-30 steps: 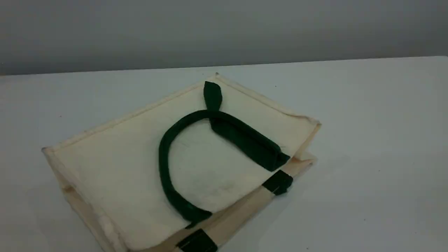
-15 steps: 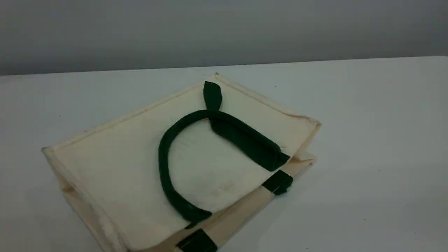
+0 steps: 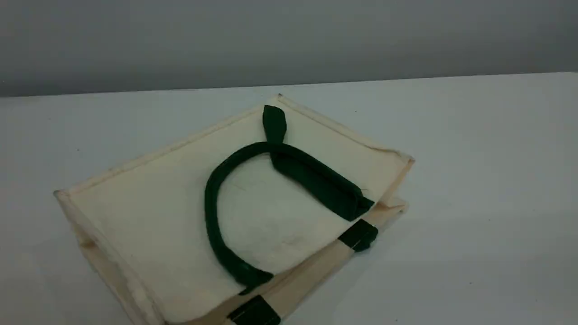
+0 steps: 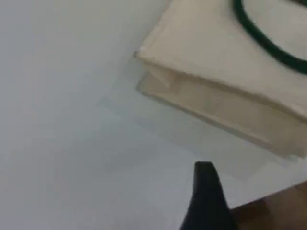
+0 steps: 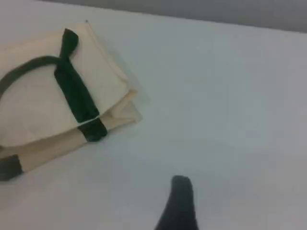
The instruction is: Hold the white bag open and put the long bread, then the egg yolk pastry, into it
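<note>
the white bag lies flat on the table; the left gripper and the right gripper hang near it, jaws apart.

White bag matt cream canvas cloth; handle dark green cloth; table smooth matt

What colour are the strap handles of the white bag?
Dark green. The strap handles show best in the scene view, lying on the white bag.
</note>
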You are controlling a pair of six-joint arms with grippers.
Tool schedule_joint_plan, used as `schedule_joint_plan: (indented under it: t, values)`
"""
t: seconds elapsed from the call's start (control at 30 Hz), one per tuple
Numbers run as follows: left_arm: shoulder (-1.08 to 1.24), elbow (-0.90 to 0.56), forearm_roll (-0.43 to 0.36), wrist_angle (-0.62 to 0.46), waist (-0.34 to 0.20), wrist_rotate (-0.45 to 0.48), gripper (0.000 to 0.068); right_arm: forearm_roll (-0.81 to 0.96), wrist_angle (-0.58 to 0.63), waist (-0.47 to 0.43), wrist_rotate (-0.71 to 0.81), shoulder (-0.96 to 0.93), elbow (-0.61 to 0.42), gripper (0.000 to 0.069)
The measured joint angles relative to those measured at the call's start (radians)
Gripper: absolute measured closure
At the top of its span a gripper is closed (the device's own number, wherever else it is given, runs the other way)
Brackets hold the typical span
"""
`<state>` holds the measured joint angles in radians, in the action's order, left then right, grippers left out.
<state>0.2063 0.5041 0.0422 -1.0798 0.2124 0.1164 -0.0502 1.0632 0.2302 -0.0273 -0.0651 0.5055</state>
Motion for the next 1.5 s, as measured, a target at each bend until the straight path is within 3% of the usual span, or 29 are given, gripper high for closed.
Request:
schedule_joint_plan:
  t: [0.17, 1.07, 1.37, 1.5]
  values:
    - [0.0, 0.0, -0.051, 0.003, 0.0, -0.071, 0.0239, 0.0, 0.003, 0.0, 0.0, 0.014, 0.0, 0.0125]
    - [-0.096, 0.0, -0.05, 0.0, -0.006, -0.069, 0.0239, 0.0, 0.002, -0.007, 0.0, 0.014, 0.0, 0.0125]
    - [-0.13, 0.0, -0.042, 0.0, -0.189, -0.069, 0.0239, -0.002, 0.002, -0.169, 0.0, 0.016, 0.0, 0.0126]
    - [-0.157, 0.0, -0.042, 0.001, -0.214, -0.069, 0.0239, -0.002, 0.001, -0.219, 0.0, 0.051, 0.0, 0.0127]
